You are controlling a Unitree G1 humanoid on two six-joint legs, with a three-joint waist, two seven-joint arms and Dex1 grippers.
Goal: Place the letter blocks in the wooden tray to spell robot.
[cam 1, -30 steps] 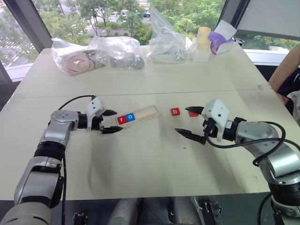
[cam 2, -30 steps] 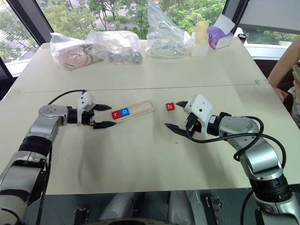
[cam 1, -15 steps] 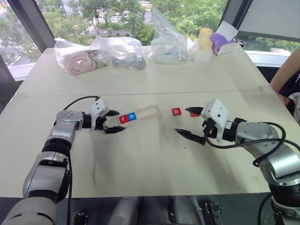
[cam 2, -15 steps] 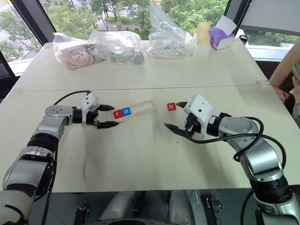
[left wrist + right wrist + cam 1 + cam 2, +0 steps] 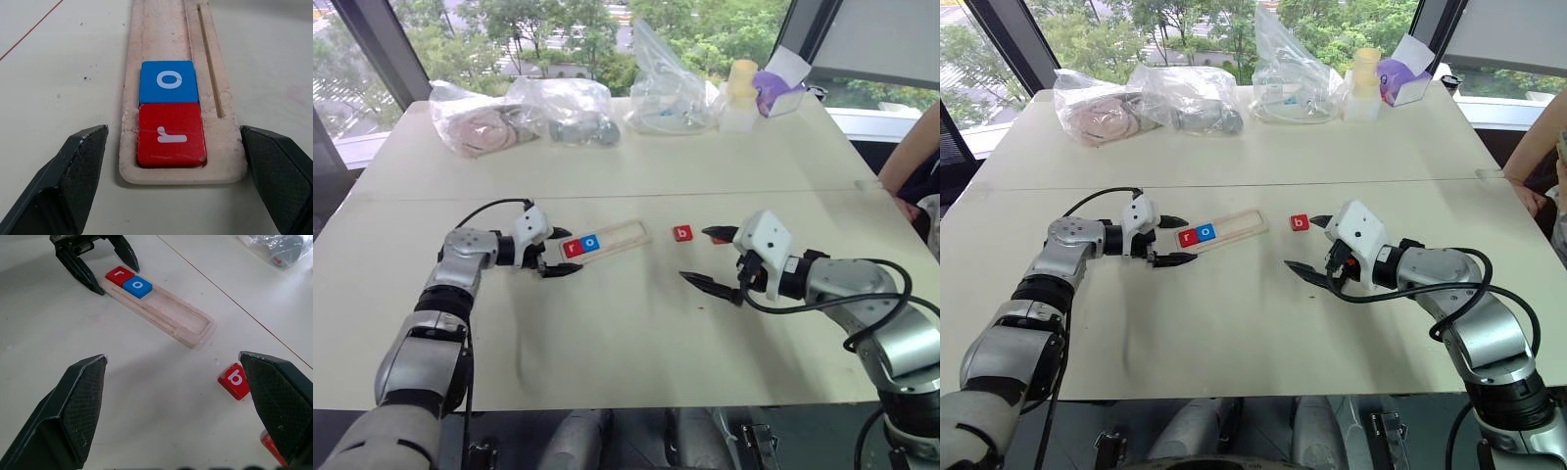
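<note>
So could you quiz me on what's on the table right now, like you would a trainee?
1. True or false: the wooden tray already holds two letter blocks.
2. Which letter is on the red block lying on the table between the tray and the right tool? A) t B) b C) r
3. Fill in: the left tool sits at the tray's end nearest the red ____ block, beside the blue o block.

Key: 1 true; 2 B; 3 r.
</note>
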